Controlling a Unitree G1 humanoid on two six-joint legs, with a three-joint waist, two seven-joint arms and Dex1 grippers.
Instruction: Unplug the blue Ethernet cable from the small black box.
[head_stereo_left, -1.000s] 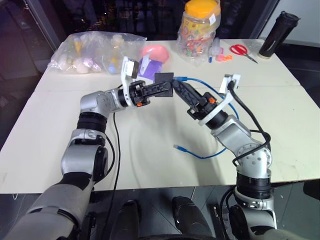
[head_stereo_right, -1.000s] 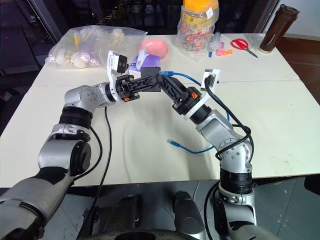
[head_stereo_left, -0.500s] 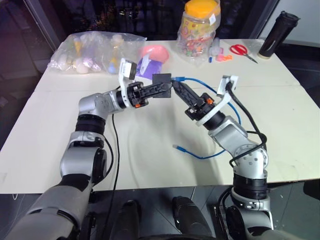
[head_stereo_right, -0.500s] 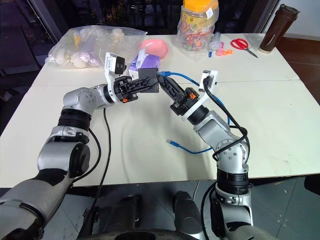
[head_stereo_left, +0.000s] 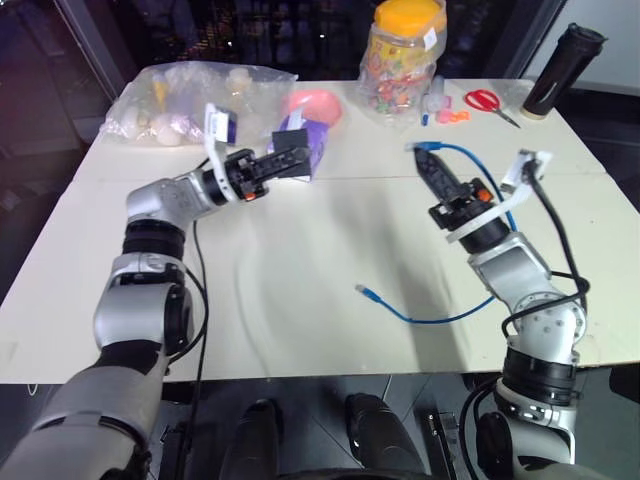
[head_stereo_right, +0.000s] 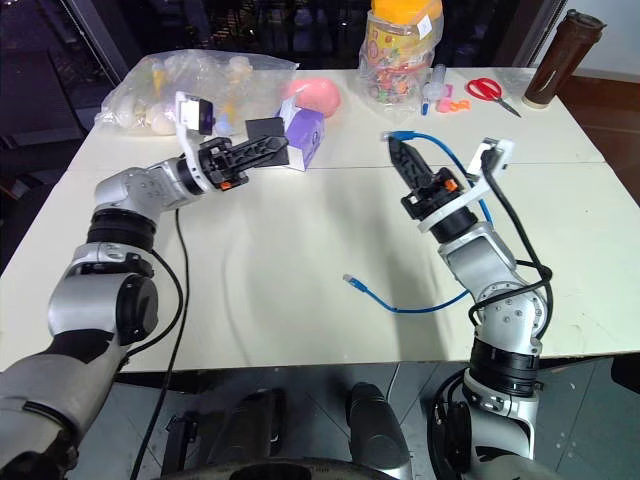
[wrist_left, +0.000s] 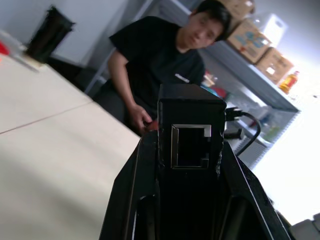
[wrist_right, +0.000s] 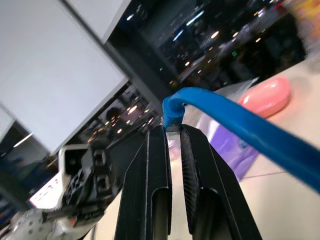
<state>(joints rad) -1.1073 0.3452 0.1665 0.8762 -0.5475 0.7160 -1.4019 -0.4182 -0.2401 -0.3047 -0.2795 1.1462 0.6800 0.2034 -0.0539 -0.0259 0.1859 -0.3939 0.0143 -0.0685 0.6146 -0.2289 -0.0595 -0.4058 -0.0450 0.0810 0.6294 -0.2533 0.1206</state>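
I count one box (head_stereo_left: 291, 160), pinched in my left pincer (head_stereo_left: 283, 165) and held above the tabletop (head_stereo_left: 300, 260) just in front of the purple tissue box (head_stereo_left: 303, 140). The left wrist view shows its one port (wrist_left: 190, 146) facing out with nothing plugged in. One blue cable (head_stereo_left: 455, 315): my right pincer (head_stereo_left: 422, 157) is closed on the plug end, raised well to the right of the box, and the cord runs back past my wrist and down to the tabletop, where the other plug (head_stereo_left: 366, 293) lies free near the middle. So the two pincers, both closed on something, stand well apart.

Along the far edge I see one clear bag (head_stereo_left: 190, 100) of small items, one pink rounded thing (head_stereo_left: 312, 104), one candy jar (head_stereo_left: 401, 55) with a yellow lid, one pair of red scissors (head_stereo_left: 484, 101) and one dark bottle (head_stereo_left: 562, 68) at the far right corner.

The tabletop is pale cream with a seam running across it. Beyond it the room is dark. In the left wrist view one person (wrist_left: 165, 60) in black sits past the edge, with shelves of cardboard boxes (wrist_left: 260, 45) behind.
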